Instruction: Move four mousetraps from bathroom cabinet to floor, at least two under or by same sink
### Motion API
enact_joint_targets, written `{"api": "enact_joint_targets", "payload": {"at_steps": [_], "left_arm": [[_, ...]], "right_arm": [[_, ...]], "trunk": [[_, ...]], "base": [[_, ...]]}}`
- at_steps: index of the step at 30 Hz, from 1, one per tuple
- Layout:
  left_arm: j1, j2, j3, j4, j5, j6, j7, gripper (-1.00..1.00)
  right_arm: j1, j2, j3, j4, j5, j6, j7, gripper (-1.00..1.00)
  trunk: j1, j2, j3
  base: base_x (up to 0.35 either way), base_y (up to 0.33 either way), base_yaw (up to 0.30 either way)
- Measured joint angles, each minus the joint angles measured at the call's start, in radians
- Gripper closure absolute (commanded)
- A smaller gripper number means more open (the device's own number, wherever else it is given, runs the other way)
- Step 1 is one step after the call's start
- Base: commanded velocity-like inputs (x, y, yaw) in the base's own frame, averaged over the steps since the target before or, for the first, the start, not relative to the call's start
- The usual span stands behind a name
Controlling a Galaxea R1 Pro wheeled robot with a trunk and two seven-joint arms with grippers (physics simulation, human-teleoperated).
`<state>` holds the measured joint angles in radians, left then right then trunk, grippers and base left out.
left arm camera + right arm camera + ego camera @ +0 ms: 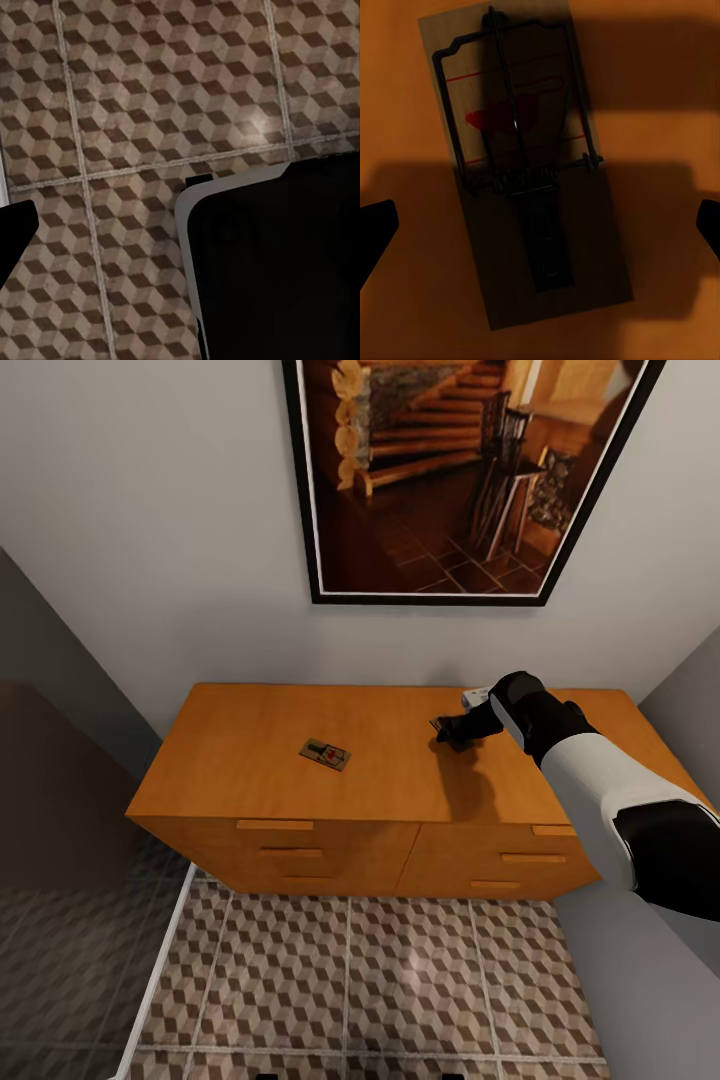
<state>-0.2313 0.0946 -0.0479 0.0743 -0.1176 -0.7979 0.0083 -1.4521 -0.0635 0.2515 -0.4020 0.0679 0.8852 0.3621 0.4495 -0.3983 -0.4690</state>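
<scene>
Patterned bathroom floor (400,980) tiles run up to the cabinet (330,840) front. On the cabinet top, one mousetrap (325,754) lies flat toward its middle, well apart from the right gripper (447,732). That gripper hovers over a second mousetrap (529,172) nearer the cabinet's back edge — fingertips (373,232) spread wide either side, not touching it. Whether the left gripper is apart or together, I cannot tell.
</scene>
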Motion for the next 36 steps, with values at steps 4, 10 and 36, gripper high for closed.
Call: {"api": "enact_joint_targets", "payload": {"at_steps": [4, 10, 36], "left_arm": [[0.000, 0.000, 0.000, 0.000, 0.000, 0.000, 0.000, -1.00], [0.000, 0.000, 0.000, 0.000, 0.000, 0.000, 0.000, -1.00], [0.000, 0.000, 0.000, 0.000, 0.000, 0.000, 0.000, -1.00]], "right_arm": [[0.000, 0.000, 0.000, 0.000, 0.000, 0.000, 0.000, -1.00], [0.000, 0.000, -0.001, 0.000, 0.000, 0.000, 0.000, -1.00], [-0.001, 0.000, 0.000, 0.000, 0.001, 0.000, 0.000, -1.00]], "trunk": [[0.000, 0.000, 0.000], [0.000, 0.000, 0.000], [0.000, 0.000, -0.007]], "base": [[0.000, 0.000, 0.000], [0.000, 0.000, 0.000], [0.000, 0.000, 0.000]]}}
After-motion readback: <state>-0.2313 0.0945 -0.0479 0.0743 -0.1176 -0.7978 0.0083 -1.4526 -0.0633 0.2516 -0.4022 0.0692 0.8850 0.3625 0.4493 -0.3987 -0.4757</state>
